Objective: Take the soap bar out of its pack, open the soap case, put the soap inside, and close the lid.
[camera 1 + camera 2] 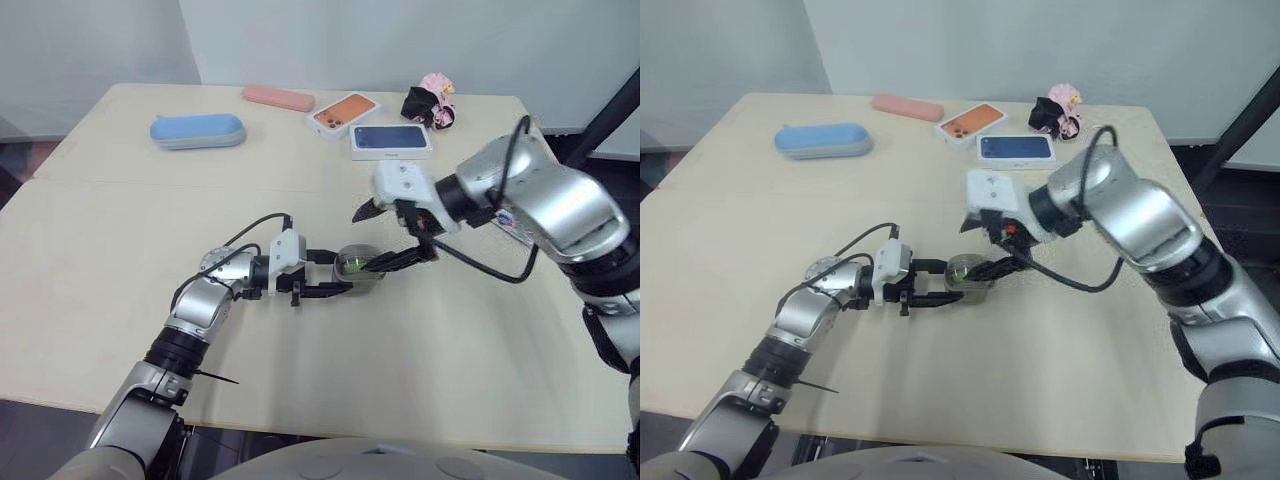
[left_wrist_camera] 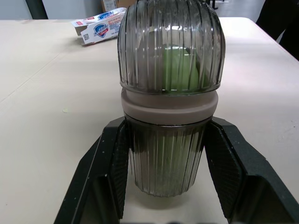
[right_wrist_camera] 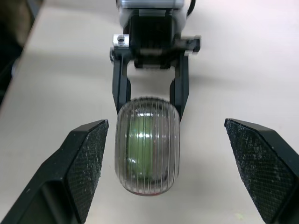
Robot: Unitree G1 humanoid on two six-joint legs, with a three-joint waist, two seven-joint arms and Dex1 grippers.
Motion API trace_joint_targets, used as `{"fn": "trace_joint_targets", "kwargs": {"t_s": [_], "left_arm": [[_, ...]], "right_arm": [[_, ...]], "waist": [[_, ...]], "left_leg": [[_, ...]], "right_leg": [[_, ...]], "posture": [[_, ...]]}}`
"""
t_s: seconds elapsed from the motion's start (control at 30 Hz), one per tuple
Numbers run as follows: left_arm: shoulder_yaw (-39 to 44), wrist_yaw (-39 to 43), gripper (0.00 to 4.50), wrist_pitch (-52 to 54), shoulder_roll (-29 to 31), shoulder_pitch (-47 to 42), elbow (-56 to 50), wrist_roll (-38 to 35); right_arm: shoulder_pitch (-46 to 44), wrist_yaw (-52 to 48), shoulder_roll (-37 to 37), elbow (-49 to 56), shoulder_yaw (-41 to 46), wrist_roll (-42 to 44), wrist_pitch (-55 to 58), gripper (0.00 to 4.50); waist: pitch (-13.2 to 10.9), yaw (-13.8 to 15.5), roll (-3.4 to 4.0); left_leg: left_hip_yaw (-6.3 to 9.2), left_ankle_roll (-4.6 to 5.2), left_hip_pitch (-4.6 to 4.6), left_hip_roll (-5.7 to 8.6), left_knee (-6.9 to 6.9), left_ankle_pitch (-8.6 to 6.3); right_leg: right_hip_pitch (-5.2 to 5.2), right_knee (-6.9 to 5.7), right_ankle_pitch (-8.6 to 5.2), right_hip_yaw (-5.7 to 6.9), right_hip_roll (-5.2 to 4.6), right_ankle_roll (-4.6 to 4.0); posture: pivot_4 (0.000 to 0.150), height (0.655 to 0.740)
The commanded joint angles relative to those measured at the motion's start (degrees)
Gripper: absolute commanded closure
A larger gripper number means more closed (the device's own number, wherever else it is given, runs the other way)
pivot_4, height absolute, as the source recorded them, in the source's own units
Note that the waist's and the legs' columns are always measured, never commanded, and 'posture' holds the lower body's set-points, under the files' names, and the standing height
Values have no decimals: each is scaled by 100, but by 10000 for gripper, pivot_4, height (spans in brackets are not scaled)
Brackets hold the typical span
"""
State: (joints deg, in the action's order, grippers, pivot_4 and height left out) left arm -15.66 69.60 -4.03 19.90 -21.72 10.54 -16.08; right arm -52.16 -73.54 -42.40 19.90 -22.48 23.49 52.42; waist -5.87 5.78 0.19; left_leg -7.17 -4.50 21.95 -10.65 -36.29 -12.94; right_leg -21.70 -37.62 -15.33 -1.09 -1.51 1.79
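Clamped in the left gripper (image 1: 335,274): the case (image 1: 358,268), lying lengthwise at mid table (image 1: 120,250); resting or just lifted, cannot tell. Fingers (image 2: 110,172) set narrow, pads pressed against both ribbed flanks of the lower half. Lid shut, with green soap (image 2: 180,70) seen through the clear domed top. Facing it from the other end, the right gripper (image 1: 362,243), spread wide, straddling the dome with a clear gap on each side and touching nothing. Pack (image 2: 100,28) flat on the table's right side, apart from the case. Along the far edge, a blue pouch (image 1: 198,130), a pink pouch (image 1: 278,97) and two phone boxes (image 1: 391,141)
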Motion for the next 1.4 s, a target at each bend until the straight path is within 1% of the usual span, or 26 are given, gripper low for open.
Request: {"fn": "trace_joint_targets", "kwargs": {"t_s": [0.03,0.13,0.17,0.27,0.37,0.53,0.63,0.7,0.73,0.8,0.83,0.87,0.93,0.97,1.0,1.1,1.23,1.4], "left_arm": [[70,-23,26300,-18,77,57,101,54],[107,-31,26300,-105,60,69,172,41],[127,-37,26300,-146,49,74,204,28],[166,-60,26300,-261,20,78,264,0],[251,-88,26300,-289,-35,72,250,-108],[263,-107,26300,-281,-38,105,202,-102],[258,-132,26300,-292,-26,120,193,-71],[258,-146,26300,-291,-20,110,201,-62],[260,-151,26300,-287,-21,102,205,-64],[273,-171,26300,-268,-27,86,203,-77],[278,-179,26300,-260,-31,79,206,-82],[287,-187,26300,-232,-43,77,199,-105],[294,-177,26300,-166,-63,73,189,-159],[296,-164,26300,-128,-71,78,177,-195],[294,-151,26300,-106,-75,80,166,-217],[290,-110,26300,-55,-69,92,119,-255],[312,-50,26300,32,-74,57,87,-300],[314,-28,26300,17,-89,24,146,-278]], "right_arm": [[126,-62,-127,133,682,469,29,2253],[480,28,-41,-121,1358,848,-136,2253],[658,108,-61,-234,1506,858,-188,2253],[1104,170,-190,-475,1665,764,-416,2253],[1805,158,-293,-1011,1764,461,-1177,2253],[2363,741,47,-1716,1998,40,-2280,2253],[2796,781,131,-2027,1962,-311,-3240,10729],[3024,906,261,-2256,1959,-565,-3964,17619],[3103,969,330,-2328,1968,-622,-4150,20127],[3287,1040,437,-2440,1934,-767,-4559,27284],[3338,1046,467,-2486,1918,-820,-4701,31225],[3449,1078,540,-2544,1896,-876,-4901,34058],[3623,1168,683,-2654,1867,-973,-5210,40276],[3684,1244,747,-2701,1856,-1038,-5351,43823],[3722,1345,806,-2768,1833,-1154,-5543,44811],[3791,1490,966,-2836,1840,-1244,-5823,44811],[3846,1209,964,-2642,1933,-778,-5403,44811],[3819,884,876,-2444,2040,-421,-5227,44811]], "waist": [[0,-2,0],[1,10,-1],[1,13,-2],[2,21,-2],[2,34,-4],[2,-9,-3],[3,-13,-5],[3,-15,-4],[3,-19,-4],[3,-48,-4],[34,-50,-4],[72,-49,0],[150,-50,13],[174,-46,15],[203,-37,15],[232,-24,25],[252,-10,28],[273,73,41]], "left_leg": [[0,0,-1,0,0,0],[0,0,0,-1,-1,0],[0,0,0,0,-1,0],[-1,0,0,0,-1,0],[-1,0,1,-1,-2,0],[-2,0,6,1,-2,0],[0,1,5,1,-2,0],[2,2,8,1,-2,0],[1,2,9,2,-2,-1],[1,2,10,2,-2,0],[1,2,10,2,-2,0],[1,3,7,1,-3,0],[3,7,-29,0,-1,-4],[2,7,-30,0,1,-5],[2,7,-32,0,1,-5],[2,8,-31,4,-5,-5],[2,8,-37,5,-11,-5],[2,9,-36,3,-13,-6]], "right_leg": [[0,-1,0,0,0,0],[0,0,0,0,1,0],[0,1,0,0,0,0],[0,1,0,0,1,0],[1,2,0,1,0,0],[0,3,0,0,-1,-1],[0,5,0,3,-2,-1],[0,7,0,5,-3,-1],[0,8,0,5,-4,-1],[0,9,0,5,-4,-1],[0,8,0,5,-5,-1],[5,15,0,8,-5,0],[39,16,-1,11,-4,-2],[42,22,-1,12,-4,-2],[45,22,-1,12,-4,-2],[48,21,-1,11,-7,-1],[53,15,0,10,-8,0],[56,15,0,10,-5,0]], "posture": [[1500,7400],[1500,7400],[1500,7400],[1500,7400],[1500,7400],[1500,7400],[1500,7400],[1500,7400],[1500,7400],[1500,7400],[0,7400],[0,7400],[0,7400],[0,7400],[0,7400],[0,7400],[0,7400],[0,7400]]}}
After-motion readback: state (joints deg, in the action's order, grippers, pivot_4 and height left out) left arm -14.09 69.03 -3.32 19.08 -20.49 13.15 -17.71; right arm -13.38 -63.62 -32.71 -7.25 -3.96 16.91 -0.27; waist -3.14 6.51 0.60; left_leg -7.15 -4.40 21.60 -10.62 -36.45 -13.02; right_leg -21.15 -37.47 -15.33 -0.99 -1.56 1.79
